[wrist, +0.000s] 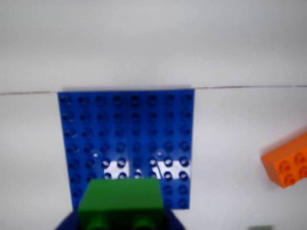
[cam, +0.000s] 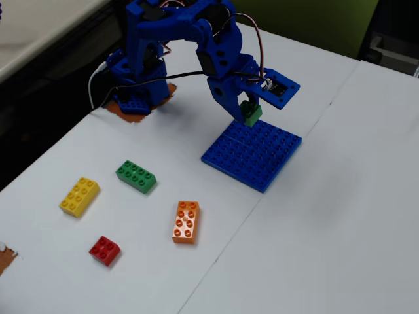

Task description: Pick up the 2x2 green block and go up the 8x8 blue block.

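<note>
Gripping the 2x2 green block (cam: 251,112) between its two fingers, the blue gripper (cam: 249,115) is hanging over the near-arm edge of the 8x8 blue block (cam: 256,156) in the fixed view, and the small brick is sitting clear above the baseplate's studs rather than resting on them. The jaws are clenching the brick from either side. In the wrist view the green block (wrist: 121,196) is filling the bottom centre of the picture, with two of its studs facing the camera at the lower edge, and the gripper (wrist: 120,218) is showing only as dark blue slivers beside it. Beyond it the blue baseplate (wrist: 124,124) is lying flat on the white table (wrist: 240,129), its far edge running along a thin seam in the table surface.

To the right in the wrist view, an orange brick (wrist: 288,163) is lying partly cut off by the picture's edge. In the fixed view that orange eight-stud brick (cam: 186,222) is lying well apart from the baseplate, toward the front of the table (cam: 327,248). Further left, a long green eight-stud brick (cam: 136,176), a yellow brick (cam: 79,196) and a small red four-stud brick (cam: 105,250) are lying spread out, none touching another. The blue arm (cam: 190,39) is reaching out from its base at the table's back corner.
</note>
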